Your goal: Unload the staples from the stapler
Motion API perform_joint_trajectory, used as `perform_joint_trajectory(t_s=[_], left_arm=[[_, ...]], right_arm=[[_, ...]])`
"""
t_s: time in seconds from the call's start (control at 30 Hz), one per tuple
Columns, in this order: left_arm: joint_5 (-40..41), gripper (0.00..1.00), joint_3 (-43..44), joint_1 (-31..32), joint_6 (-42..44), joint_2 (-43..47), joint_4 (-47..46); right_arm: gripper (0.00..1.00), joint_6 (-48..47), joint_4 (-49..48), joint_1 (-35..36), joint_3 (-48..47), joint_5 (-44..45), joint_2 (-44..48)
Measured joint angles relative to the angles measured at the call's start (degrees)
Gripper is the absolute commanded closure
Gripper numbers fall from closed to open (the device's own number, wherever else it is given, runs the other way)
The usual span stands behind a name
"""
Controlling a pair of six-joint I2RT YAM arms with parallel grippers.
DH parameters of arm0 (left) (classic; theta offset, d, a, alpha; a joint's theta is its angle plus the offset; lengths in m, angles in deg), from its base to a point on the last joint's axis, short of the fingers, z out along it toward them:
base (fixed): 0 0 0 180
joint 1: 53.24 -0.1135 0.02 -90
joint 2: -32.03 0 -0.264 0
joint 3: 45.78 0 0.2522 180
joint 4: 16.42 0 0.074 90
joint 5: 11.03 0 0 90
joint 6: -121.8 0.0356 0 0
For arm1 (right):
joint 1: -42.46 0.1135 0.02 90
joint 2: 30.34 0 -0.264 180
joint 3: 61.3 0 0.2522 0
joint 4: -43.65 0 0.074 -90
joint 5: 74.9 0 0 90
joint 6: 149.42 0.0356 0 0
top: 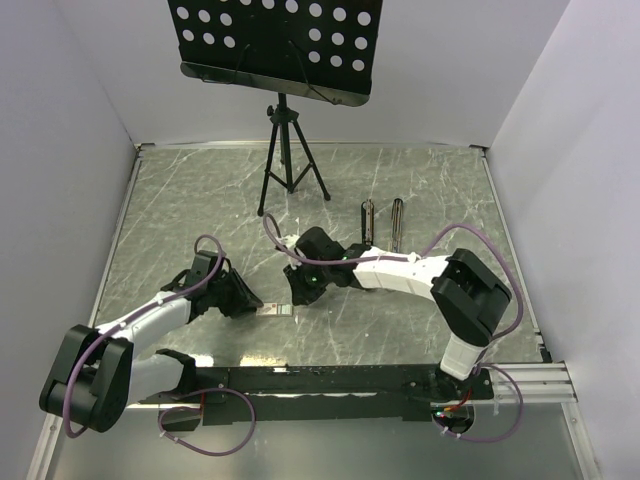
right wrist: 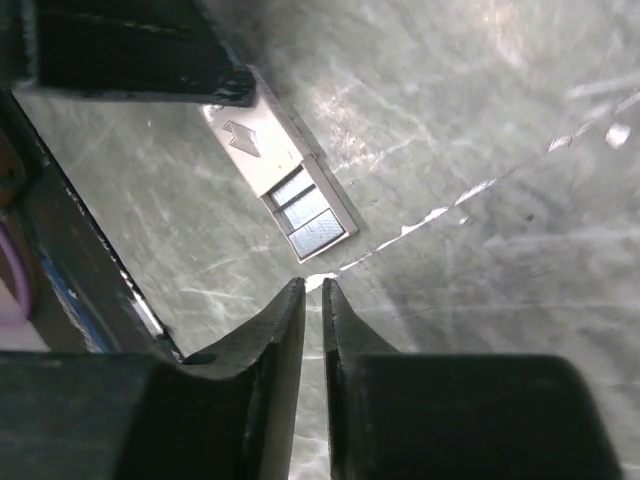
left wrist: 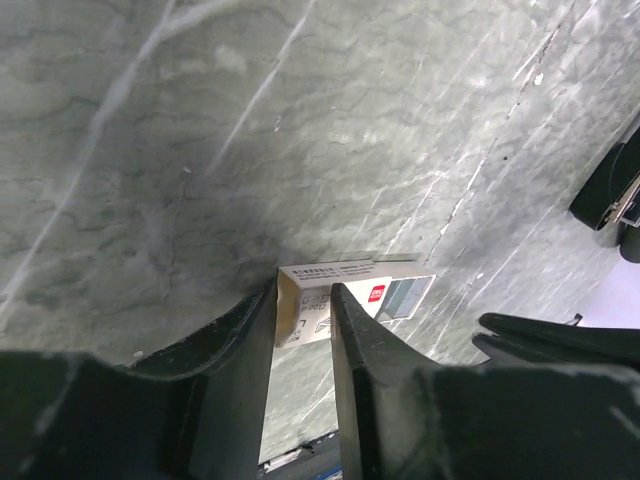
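**Grey marble table: left arm pins the staples, right arm empty**

Left gripper (left wrist: 303,300) is clenched on one end of the staples (left wrist: 375,290). The block lies flat on the table (top: 180,220), roughly 7 o'clock from table centre. Reads as a brace: stops the block skating while the other arm works on it.

Right gripper (right wrist: 312,288) sits just beside the block's free end, about 2 o'clock of it. Its fingers are pinched to a slit with nothing between them. Looks set to poke or push rather than grab.

Stapler (top: 368,222) lies near 1 o'clock, well apart from both grippers. A matching bar (top: 397,222) lies just beside it; can't tell if that's its other half.

Music stand (top: 275,40) is at 12 o'clock, clear of the work. Only obstruction: the right forearm lies between block and stapler.
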Motion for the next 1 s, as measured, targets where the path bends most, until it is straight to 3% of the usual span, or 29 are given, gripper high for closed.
perform_joint_trajectory(t_s=[0.17, 0.7, 1.0], left_arm=[[0.55, 0.7, 0.0, 0.02, 0.09, 0.17, 0.2], [0.11, 0.73, -0.02, 0.31, 0.55, 0.39, -0.02], [-0.5, 0.69, -0.98, 1.73, -0.76, 0.39, -2.14]], right_arm=[[0.93, 7.02, -0.09, 0.31, 1.73, 2.43, -0.83], [0.93, 17.99, 2.51, 4.66, -2.32, 15.34, -7.19], [0.9, 24.59, 3.1, 8.48, -6.8, 19.82, -10.47]])
